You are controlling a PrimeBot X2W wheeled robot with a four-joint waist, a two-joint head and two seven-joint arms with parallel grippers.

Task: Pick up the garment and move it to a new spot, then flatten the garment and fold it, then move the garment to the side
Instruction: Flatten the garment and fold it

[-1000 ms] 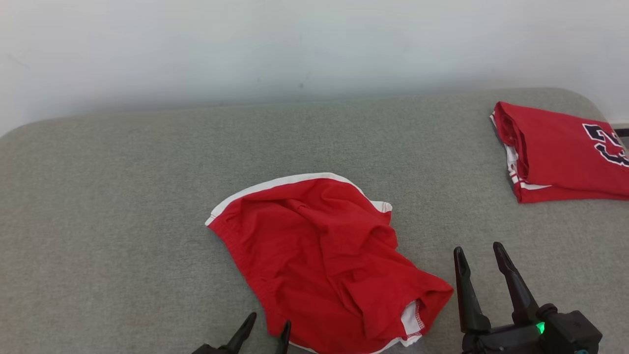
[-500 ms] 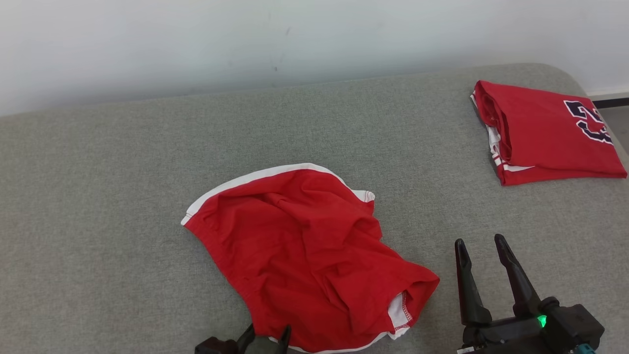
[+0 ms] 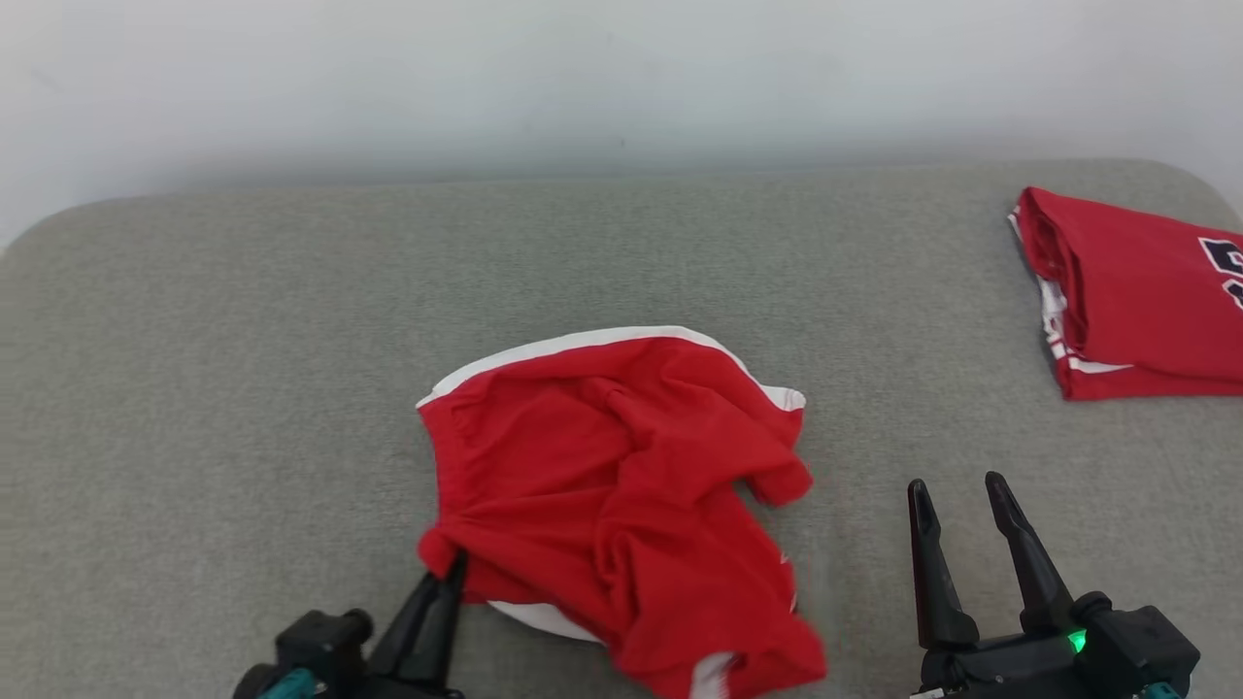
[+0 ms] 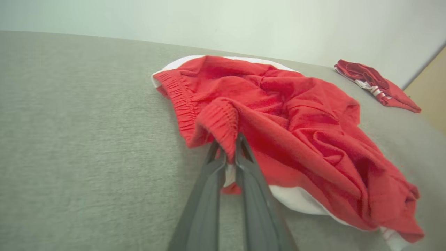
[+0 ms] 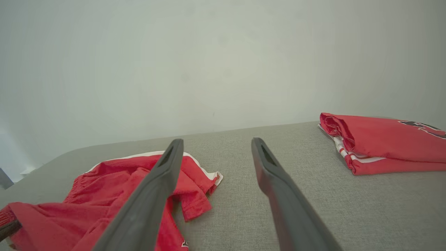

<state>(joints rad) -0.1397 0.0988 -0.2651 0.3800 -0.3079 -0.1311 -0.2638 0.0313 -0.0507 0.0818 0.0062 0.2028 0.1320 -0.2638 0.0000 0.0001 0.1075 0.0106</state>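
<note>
Since a second ago the left gripper (image 3: 449,568) has snapped shut on the garment (image 3: 602,466), and the near-left edge of the cloth, which lay flat then, is now gathered into a raised bunch at the fingertips. The head camera has also shifted meanwhile.

A grey upholstered surface (image 3: 243,340) spreads across the head view, with a pale wall (image 3: 583,78) behind it. The garment lies near the middle of this surface, towards the near edge. It is red, soft and heavily creased, with a white band curving along its far edge and more white showing underneath at the near side. A ribbed elastic band runs down its left side, and this band is what the left fingers pinch. Its long axis runs on a diagonal, from the far left corner to the near right, where a loose end lies crumpled. No writing is legible on it.

A folded red garment (image 3: 1136,291) sits well apart at the far right, with white stripes at its folded edge. It carries a dark character outlined in white, cut off by the picture edge and not readable.

The right gripper (image 3: 957,483) hangs just right of the garment's near end, its two dark fingers spread wide with nothing between them. A green light glows on its body.
</note>
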